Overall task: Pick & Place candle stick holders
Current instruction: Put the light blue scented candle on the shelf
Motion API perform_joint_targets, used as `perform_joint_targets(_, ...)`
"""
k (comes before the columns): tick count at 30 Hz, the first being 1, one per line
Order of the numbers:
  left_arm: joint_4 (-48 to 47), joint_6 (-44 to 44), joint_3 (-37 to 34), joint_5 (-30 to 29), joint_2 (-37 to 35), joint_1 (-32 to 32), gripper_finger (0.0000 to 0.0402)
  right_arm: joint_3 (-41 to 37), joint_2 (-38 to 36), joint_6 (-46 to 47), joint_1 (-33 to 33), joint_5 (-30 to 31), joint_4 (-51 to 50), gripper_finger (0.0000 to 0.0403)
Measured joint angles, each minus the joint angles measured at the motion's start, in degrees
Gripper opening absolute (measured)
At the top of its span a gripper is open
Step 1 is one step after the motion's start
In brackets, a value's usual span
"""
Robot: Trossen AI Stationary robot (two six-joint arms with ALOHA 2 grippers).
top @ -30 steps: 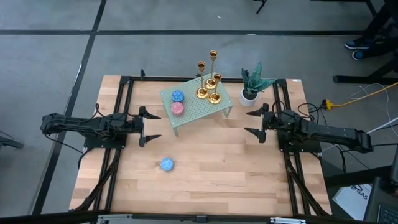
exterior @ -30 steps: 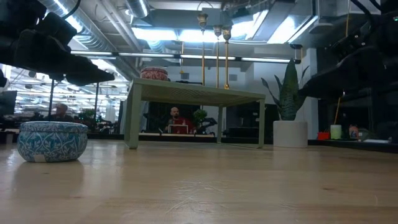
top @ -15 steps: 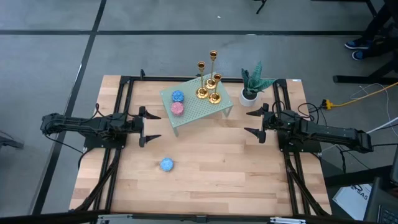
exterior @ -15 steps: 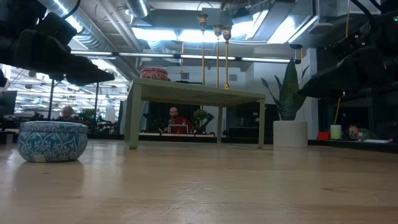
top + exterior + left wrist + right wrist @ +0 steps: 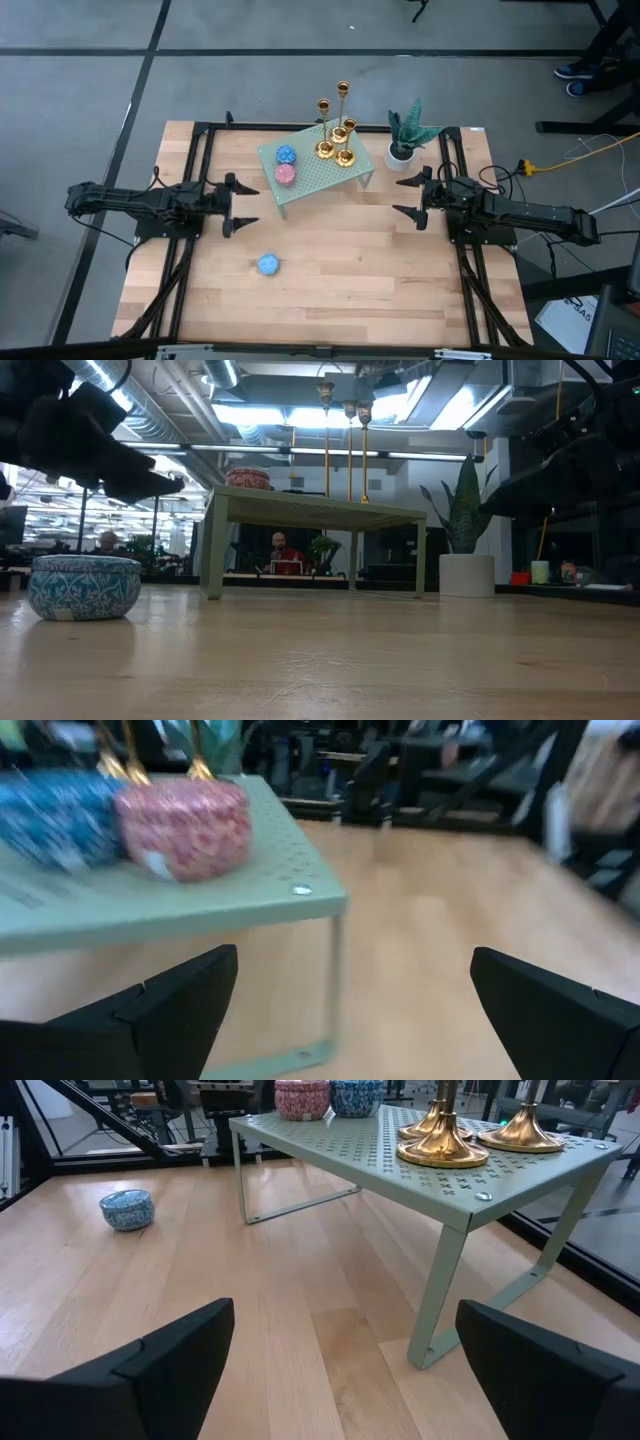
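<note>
both jaws gape: left gripper (image 5: 243,200) and right gripper (image 5: 405,198) flank the shelf (image 5: 300,183) holding three candle stick holders (image 5: 336,140).

Robotics lab in an open-plan office

Exposed ceiling ducts (image 5: 150,400) and strip lights (image 5: 270,412) hang over desks where a seated person (image 5: 283,555) works behind the wooden bench (image 5: 340,270).

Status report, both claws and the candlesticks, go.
Left claw open, right claw open, both empty. Three gold candlesticks upright on green shelf. Potted plant beside them.
</note>
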Motion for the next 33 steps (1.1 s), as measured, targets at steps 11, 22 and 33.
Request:
perform_joint_targets(11, 11.1, -34.12, 0.0, 11.34, 0.0, 0.0, 0.04, 0.0, 0.0, 0.02, 0.0, 0.0, 0.01, 0.0385)
perform_joint_targets(22, 11.18, -42.11, 0.02, 2.71, 0.0, 0.0, 0.04, 0.0, 0.0, 0.02, 0.0, 0.0, 0.02, 0.0385)
perform_joint_targets(33, 11.13, -34.06, 0.02, 1.03, 0.02, 0.0, 0.04, 0.0, 0.02, 0.0, 0.0, 0.0, 0.0, 0.0385)
